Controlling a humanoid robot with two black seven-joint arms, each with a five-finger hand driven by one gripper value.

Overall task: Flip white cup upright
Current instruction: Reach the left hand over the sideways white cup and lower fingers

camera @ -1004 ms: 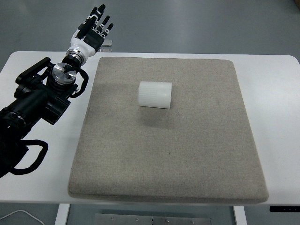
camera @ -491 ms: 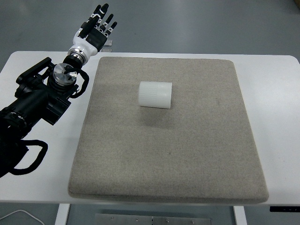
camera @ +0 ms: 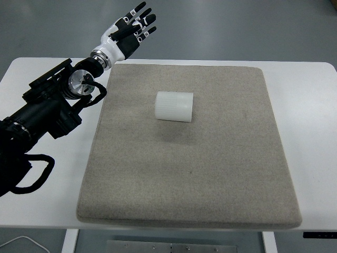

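The cup (camera: 174, 106) lies on its side on the mat (camera: 189, 174), well apart from the left hand (camera: 129, 31) and on the near, right side of it, toward the mat's middle. The hand hovers past the mat's far left corner with its fingers (camera: 143, 21) spread wide, holding nothing; the right arm is out of view. The step in hand looks like the reach. To do it well, the hand should come down and across to the cup with the fingers kept wide, meet the round wall squarely, and close only once thumb and fingers sit on opposite sides, since a glancing touch would likely set the cup rolling over the mat. The wrist then needs room to turn, so a grip nearer one end would probably serve the tipping better. The cup is white, a short cylinder with fine ribs running along its wall; which end is the mouth cannot be told. The mat is grey-brown and lies on a white table (camera: 310, 100).
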